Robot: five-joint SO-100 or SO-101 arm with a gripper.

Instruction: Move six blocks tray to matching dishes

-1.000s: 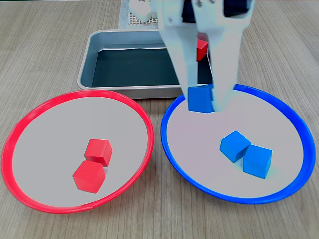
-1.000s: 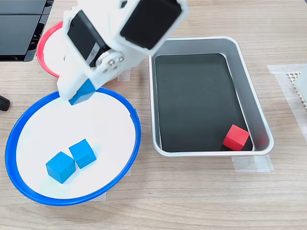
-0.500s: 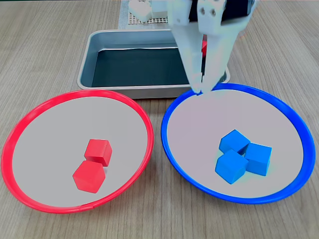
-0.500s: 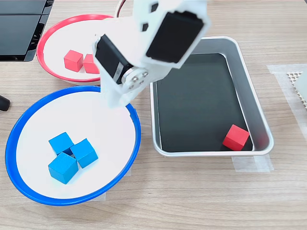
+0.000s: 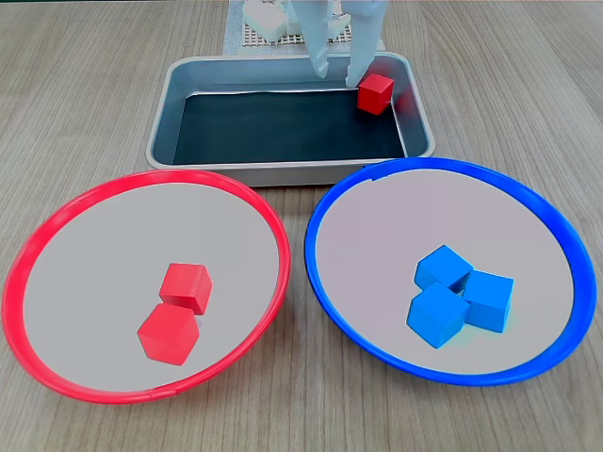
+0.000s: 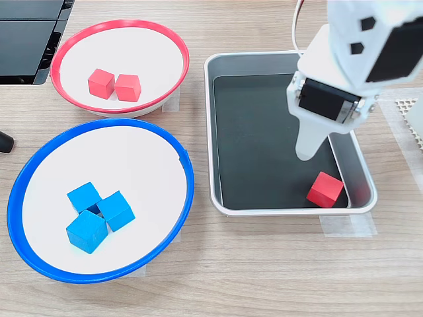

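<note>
Red is the last block (image 5: 375, 92) left in the tray (image 5: 179, 85), at its far right corner. The jaws (image 5: 337, 68) are spread and empty just beside it, apparently lined up for a grasp. Three blue blocks (image 5: 460, 296) are gathered in the blue-rimmed dish (image 5: 320, 198); two red blocks (image 5: 177, 312) lie in the red-rimmed dish (image 5: 57, 221).

Wooden table (image 5: 85, 85) carries tray (image 5: 174, 80), red-rimmed dish (image 5: 57, 221), blue-rimmed dish (image 5: 551, 221).

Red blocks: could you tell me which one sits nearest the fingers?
The red block in the tray; the other two lie in the red dish.
</note>
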